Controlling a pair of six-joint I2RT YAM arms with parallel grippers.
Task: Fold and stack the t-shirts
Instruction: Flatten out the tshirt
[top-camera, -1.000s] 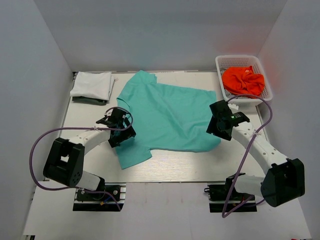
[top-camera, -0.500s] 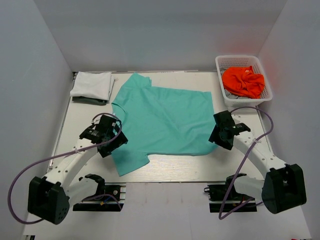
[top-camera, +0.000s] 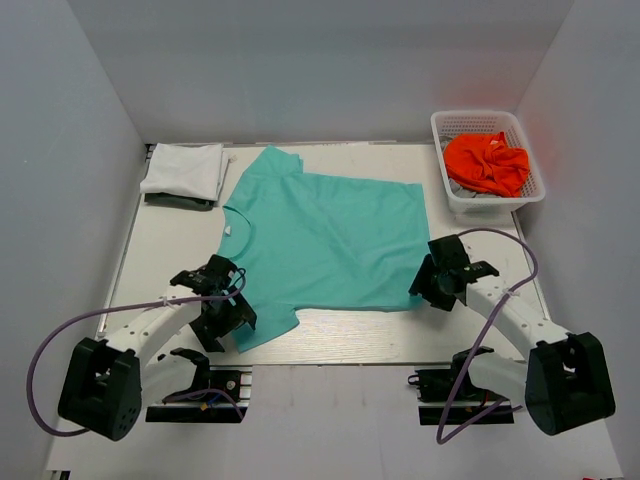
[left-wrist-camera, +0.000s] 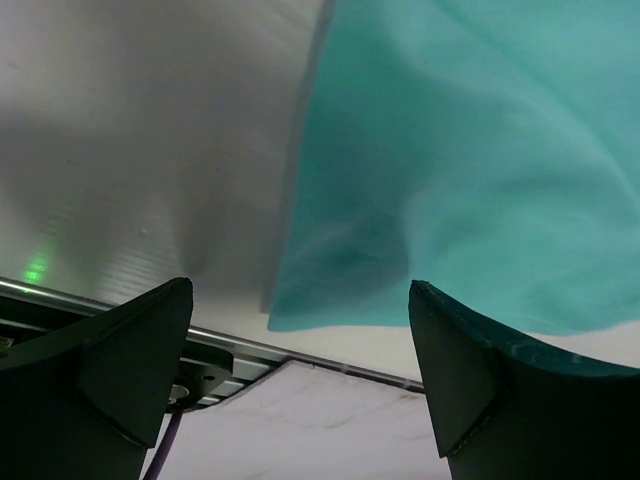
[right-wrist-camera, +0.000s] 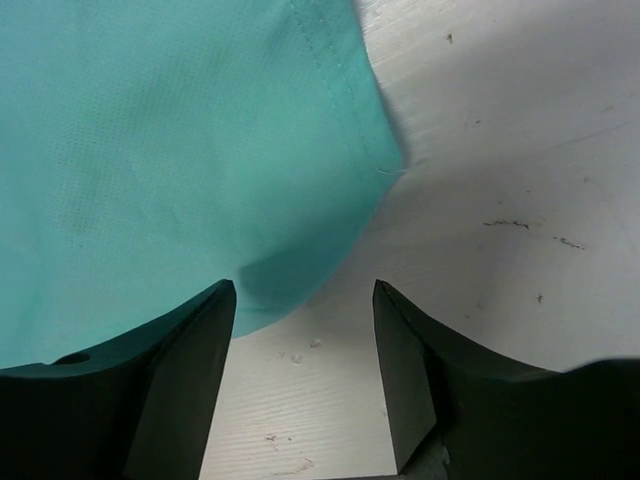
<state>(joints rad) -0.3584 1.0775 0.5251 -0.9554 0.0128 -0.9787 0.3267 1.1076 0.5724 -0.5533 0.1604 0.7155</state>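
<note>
At least five t-shirts, of several colours, are in view. The teal t-shirt (top-camera: 325, 240) lies spread flat across the middle of the bench (top-camera: 150, 255), neck to the left and hem to the right; one sleeve points to the far side and one to the near side. Off its far-left corner a folded white t-shirt (top-camera: 185, 168) rests on a dark t-shirt (top-camera: 175, 201), of which only a thin edge shows; off its far-right corner a crumpled orange t-shirt (top-camera: 487, 162) lies over a grey one in the single white mesh basket (top-camera: 440, 125).

Two tools attend the teal shirt's near side. The left tool (left-wrist-camera: 300, 290) is at the near sleeve, its fingers (left-wrist-camera: 120, 350) spread wide; the sleeve's corner shows between them and nothing is pinched. The right tool (right-wrist-camera: 302, 290) is at the near hem corner, its fingers (right-wrist-camera: 185, 370) apart; the corner shows between them, ungripped.

The shirt's near side edge runs just inside the bench's front edge. Bare bench opens to the shirt's left; a narrower strip runs to its right, short of the basket.
</note>
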